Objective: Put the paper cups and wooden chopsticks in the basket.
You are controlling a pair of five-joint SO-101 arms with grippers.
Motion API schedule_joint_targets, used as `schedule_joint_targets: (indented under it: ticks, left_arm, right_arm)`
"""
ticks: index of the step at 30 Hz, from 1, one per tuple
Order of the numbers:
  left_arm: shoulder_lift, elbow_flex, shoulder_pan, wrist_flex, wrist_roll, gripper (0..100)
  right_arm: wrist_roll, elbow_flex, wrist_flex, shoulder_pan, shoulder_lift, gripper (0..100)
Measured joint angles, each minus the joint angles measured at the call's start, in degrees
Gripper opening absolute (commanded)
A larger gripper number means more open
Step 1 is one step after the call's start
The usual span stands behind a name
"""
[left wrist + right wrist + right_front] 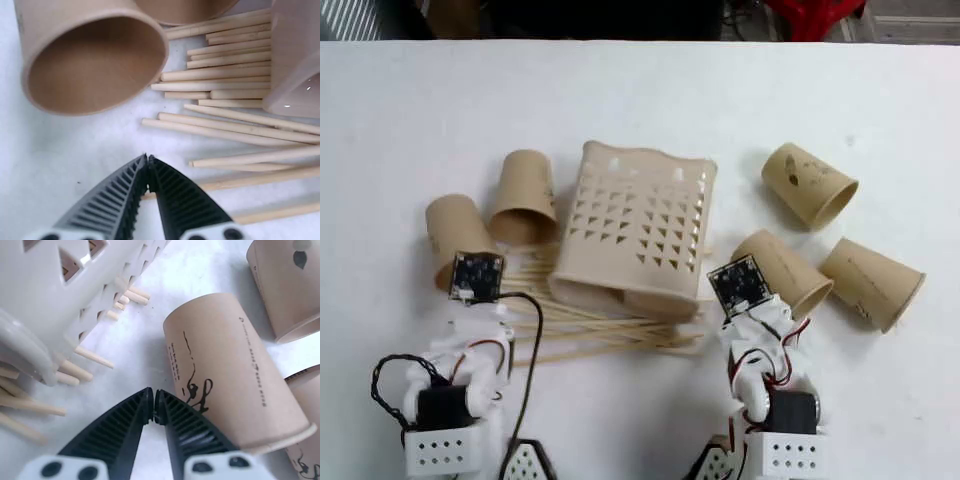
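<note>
Since nothing's in the basket [635, 225] yet, I'd say I'm basically at the starting line. It's lying on its side in the middle of the table [440, 110], holey wall up. The chopsticks [610, 333] are fanned out flat underneath it, so a bunch of them look pinned by its weight. My guess is the basket needs righting, or at least lifting, before those come free.

All five cups are tipped over too. On my left, the near left cup [458, 232] has its mouth facing my left gripper [148, 161], and the far left cup [525, 195] lies just beside the basket. On my right, the near right cup [782, 268] lies just beside my right gripper [153, 394], with the back right cup [810, 183] and outer right cup [873, 282] farther out.

Both my jaws are pressed together with nothing in them, each low over the table by its closest cup. Makes sense to me: the cups are loose and easy, though being round they could roll if nudged.
</note>
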Motion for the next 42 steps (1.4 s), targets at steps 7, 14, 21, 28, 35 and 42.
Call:
schedule_joint_targets:
  ticks: [7,14,21,28,35,42]
  left_arm:
    - [0.00,0.00,0.00,0.00,0.00,3]
    - [0.00,0.00,0.00,0.00,0.00,3]
    - [0.00,0.00,0.00,0.00,0.00,3]
    - [0.00,0.00,0.00,0.00,0.00,3]
    - [0.00,0.00,0.00,0.00,0.00,3]
    - [0.00,0.00,0.00,0.00,0.00,3]
  right_arm:
    - [0.00,0.00,0.00,0.00,0.00,2.5]
    - [0.00,0.00,0.00,0.00,0.00,2.5]
    - [0.00,0.00,0.00,0.00,0.00,2.5]
    - [0.00,0.00,0.00,-1.05,0.00,2.6]
    - [0.00,0.00,0.00,-1.58,0.00,2.7]
    - [0.00,0.00,0.00,-1.58,0.00,2.8]
